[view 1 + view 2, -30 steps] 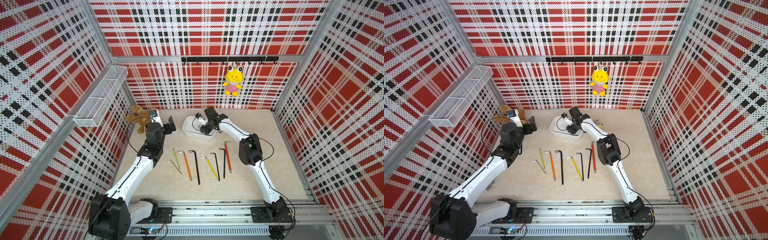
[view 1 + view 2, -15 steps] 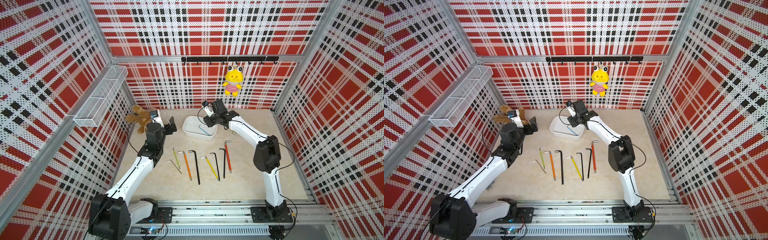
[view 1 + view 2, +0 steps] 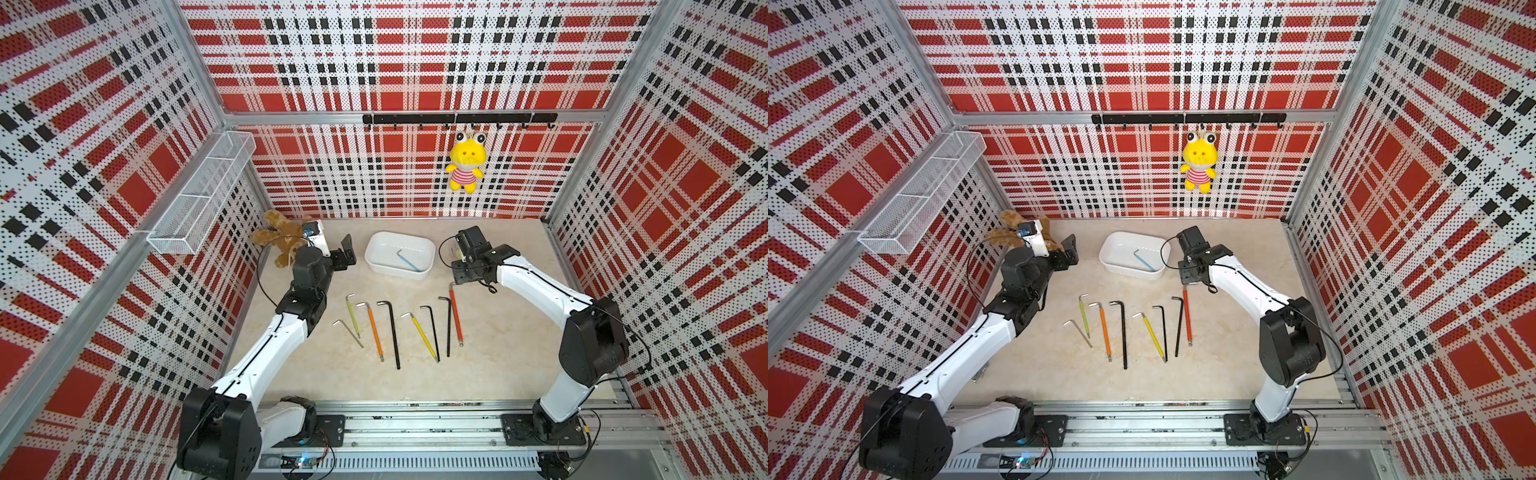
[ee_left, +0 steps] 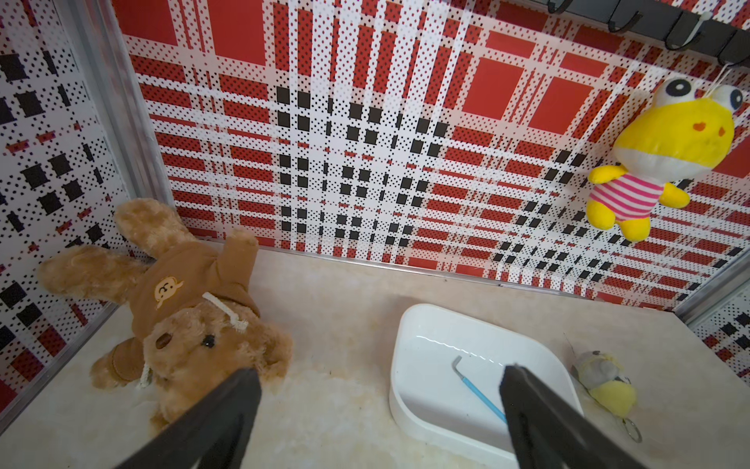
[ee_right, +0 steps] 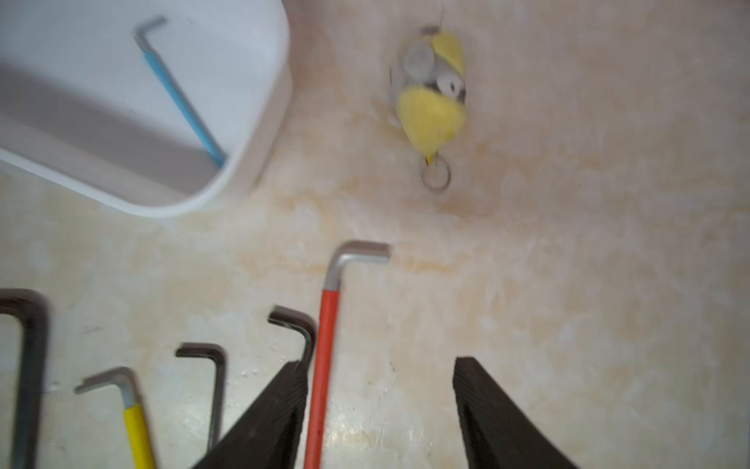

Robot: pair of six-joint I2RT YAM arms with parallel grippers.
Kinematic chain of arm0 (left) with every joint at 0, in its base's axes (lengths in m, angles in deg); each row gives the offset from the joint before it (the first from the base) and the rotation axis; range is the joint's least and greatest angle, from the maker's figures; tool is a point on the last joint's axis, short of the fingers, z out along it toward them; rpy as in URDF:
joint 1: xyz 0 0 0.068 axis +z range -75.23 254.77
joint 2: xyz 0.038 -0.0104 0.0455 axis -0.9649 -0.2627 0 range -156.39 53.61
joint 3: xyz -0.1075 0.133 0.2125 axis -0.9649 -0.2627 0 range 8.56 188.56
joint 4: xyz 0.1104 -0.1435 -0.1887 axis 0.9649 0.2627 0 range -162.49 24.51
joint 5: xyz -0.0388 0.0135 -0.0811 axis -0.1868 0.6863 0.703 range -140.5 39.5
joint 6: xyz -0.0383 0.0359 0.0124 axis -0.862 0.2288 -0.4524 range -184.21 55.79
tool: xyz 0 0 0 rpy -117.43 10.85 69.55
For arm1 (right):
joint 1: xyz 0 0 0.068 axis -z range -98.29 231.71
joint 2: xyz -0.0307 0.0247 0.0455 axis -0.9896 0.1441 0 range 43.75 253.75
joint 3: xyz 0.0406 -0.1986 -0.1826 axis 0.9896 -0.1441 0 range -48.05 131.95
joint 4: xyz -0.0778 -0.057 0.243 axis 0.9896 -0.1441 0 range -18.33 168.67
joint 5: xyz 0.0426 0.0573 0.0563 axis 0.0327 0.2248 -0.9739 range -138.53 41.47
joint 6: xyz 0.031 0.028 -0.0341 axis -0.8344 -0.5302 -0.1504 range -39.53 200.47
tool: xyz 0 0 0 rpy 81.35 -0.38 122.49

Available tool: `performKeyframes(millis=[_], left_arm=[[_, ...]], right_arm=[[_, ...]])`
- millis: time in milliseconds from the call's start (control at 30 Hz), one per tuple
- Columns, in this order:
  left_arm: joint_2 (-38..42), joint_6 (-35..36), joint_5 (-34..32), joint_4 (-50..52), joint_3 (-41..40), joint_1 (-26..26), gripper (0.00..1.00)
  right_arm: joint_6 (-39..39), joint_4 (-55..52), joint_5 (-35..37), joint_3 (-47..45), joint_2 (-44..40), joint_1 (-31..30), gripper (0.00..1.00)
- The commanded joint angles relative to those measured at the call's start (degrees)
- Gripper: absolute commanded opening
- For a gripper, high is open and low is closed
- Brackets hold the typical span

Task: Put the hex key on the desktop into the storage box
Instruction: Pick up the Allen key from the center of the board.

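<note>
The white storage box stands at the back of the cream desktop. A blue-sleeved hex key lies inside it. Several more hex keys lie in a row on the desktop, the red one rightmost. My right gripper hovers open and empty over the bent end of the red key, to the right of the box. Its shaft shows between the fingers in the right wrist view. My left gripper is open and empty, left of the box.
A brown teddy bear lies in the back left corner. A small yellow-grey keychain plush lies right of the box. A yellow frog plush hangs from the black hook rail. A wire-mesh basket hangs on the left wall.
My right gripper has pulled out of the storage box and swung right and toward the front, leaving the blue hex key in the box. The left arm has stayed still.
</note>
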Motion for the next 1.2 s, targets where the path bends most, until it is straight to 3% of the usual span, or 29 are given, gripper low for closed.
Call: performKeyframes(millis=[0,167,267,733,1167], left_arm=[[-0.2,-0.2,0.2,-1.5,-0.4,-0.1,0.99],[-0.3,-0.3,-0.1,-1.6,-0.5,-0.1,0.99],[-0.3,-0.4,-0.1,-1.4,-0.5,-0.1,0.99],[-0.1,-0.3,-2.1,-0.4,-0.3,-0.1,0.99],[0.0,-0.3,-2.5,-0.3,-0.2,-0.1,0.99]], right_arm=[[-5.2,-4.6,-5.0,-4.0,-2.1,0.5,0.65],[-6.1,-4.3,-7.3,-9.4,-0.7,0.4,0.64],[-8.9,0.3,-12.2,-11.4,0.0,-0.1,0.60],[-10.1,1.7,-11.8,-9.5,7.5,-4.1,0.58],[-10.7,1.9,-10.8,-10.5,8.9,-4.6,0.53]])
